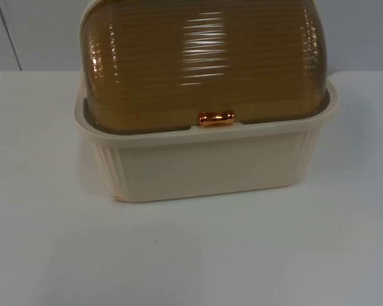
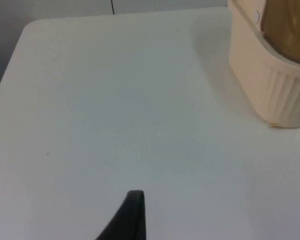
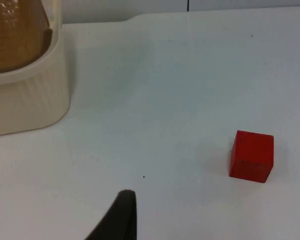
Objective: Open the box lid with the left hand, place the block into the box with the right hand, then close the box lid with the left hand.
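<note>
closed cream box [image 1: 204,169], red block [image 3: 252,155] apart

Lab: bare white table [image 2: 115,125], partition wall [image 2: 65,10]

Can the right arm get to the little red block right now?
Probably yes. The red block sits alone on the white table, apart from the cream box, with bare table between it and the right gripper's fingertip. Nothing looks to be in the way.
</note>
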### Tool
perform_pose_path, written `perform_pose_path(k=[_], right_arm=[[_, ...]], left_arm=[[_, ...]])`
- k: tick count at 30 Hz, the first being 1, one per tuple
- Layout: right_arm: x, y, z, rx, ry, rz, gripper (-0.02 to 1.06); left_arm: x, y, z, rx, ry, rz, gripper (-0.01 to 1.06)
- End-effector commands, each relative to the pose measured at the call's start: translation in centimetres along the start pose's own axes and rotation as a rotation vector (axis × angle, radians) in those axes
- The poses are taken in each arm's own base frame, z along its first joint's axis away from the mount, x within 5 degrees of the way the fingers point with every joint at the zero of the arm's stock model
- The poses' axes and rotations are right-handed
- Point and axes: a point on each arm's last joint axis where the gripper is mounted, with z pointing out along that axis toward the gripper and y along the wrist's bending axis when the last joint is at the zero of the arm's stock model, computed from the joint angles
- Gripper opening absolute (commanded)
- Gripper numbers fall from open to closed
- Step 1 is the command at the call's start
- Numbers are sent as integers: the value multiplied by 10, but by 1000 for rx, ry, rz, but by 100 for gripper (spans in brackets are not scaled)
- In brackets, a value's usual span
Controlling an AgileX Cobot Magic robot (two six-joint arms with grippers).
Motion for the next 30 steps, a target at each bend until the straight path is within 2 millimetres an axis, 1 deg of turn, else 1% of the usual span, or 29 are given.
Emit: perform_pose_path(k=[1, 3, 5, 7, 9, 10, 13, 16, 17, 18, 19, 20, 21, 22, 23, 24, 27, 29, 30], right_arm=[[0, 0, 0, 4, -10, 20, 105], [-1, 0, -1, 6, -17, 19, 105], [-4, -2, -4, 27, -36, 8, 105], [-12, -3, -10, 37, -63, 3, 105], [-28, -4, -15, 44, -82, -1, 105], [-28, -4, -15, 44, -82, -1, 105], [-58, -3, -19, 41, -138, -5, 105], [-89, -2, -17, 34, -186, 8, 105], [-89, -2, -17, 34, -186, 8, 105], [-99, -1, -17, 33, -195, 8, 105], [-104, -1, -15, 32, -193, 9, 105], [-121, 0, -10, 30, -203, 7, 105], [-132, 1, -6, 29, -205, 6, 105], [-137, 1, -6, 28, -213, 5, 105], [-148, 2, 1, 27, -205, 4, 105], [-148, 2, 1, 27, -205, 4, 105], [-179, 3, 17, 27, -182, 1, 105], [-200, 5, 27, 25, -195, 0, 105], [-200, 5, 27, 25, -195, 0, 105]], left_arm=[[-1, 0, -1, -1, -9, -20, 105], [-2, 1, -2, -7, -18, -52, 105], [-8, 2, -8, -14, -52, -84, 105], [-22, 2, -9, -17, -31, -83, 105], [-44, 2, -10, -17, -31, -76, 105], [-44, 2, -10, -17, -31, -76, 105], [-82, 5, -8, -35, -62, -55, 105], [-119, 7, 4, -55, -79, -38, 105], [-119, 7, 4, -55, -79, -38, 105], [-131, 8, 6, -61, -94, -33, 105], [-137, 8, 9, -63, -101, -30, 105], [-148, 9, 15, -68, -114, -23, 105], [-163, 10, 22, -78, -150, -9, 105], [-167, 10, 25, -80, -151, -5, 105], [-175, 11, 32, -84, -164, 3, 105], [-175, 11, 32, -84, -164, 3, 105], [-188, 11, 55, -86, -147, 17, 105], [-191, 11, 72, -84, -120, 30, 105], [-191, 11, 72, -84, -120, 30, 105]])
